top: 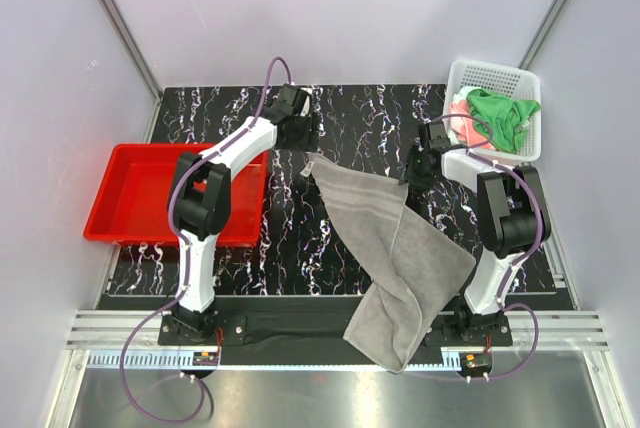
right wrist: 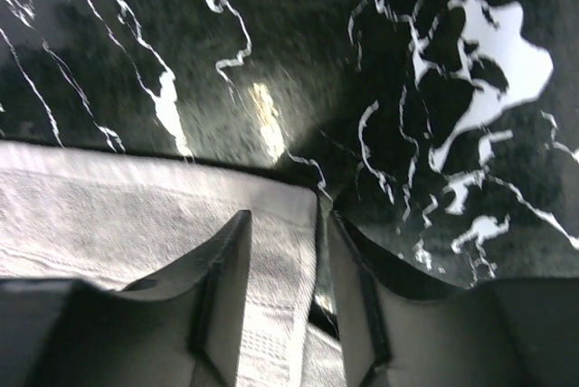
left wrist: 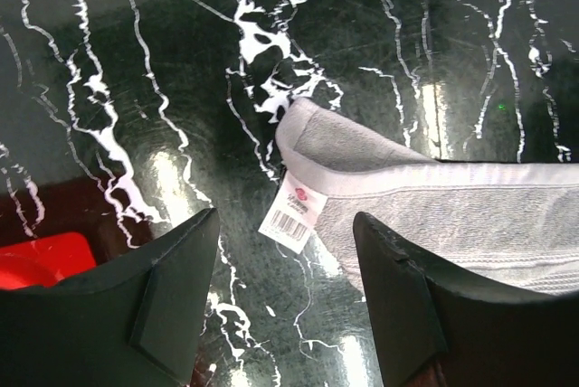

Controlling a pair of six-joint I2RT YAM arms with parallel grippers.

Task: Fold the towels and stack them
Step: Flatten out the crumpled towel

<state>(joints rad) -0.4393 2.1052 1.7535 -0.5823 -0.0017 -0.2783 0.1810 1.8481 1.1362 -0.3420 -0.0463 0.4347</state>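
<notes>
A large grey towel (top: 395, 248) lies slantwise across the black marbled table, and its near end hangs over the front edge. My left gripper (top: 300, 143) hovers at its far left corner. In the left wrist view that gripper (left wrist: 285, 217) is open, with the towel corner (left wrist: 452, 206) and its white label (left wrist: 294, 209) just beyond the fingertips. My right gripper (top: 415, 170) is at the far right corner. There the gripper (right wrist: 288, 217) straddles the towel's hem (right wrist: 118, 215), open, with a gap still showing beside one finger. A bright green towel (top: 503, 113) and a pink towel (top: 462, 118) lie bunched in the basket.
The white perforated basket (top: 490, 70) stands at the back right, close behind the right arm. A red tray (top: 135, 193) sits at the left edge, beside the left arm. White walls close in the back and sides.
</notes>
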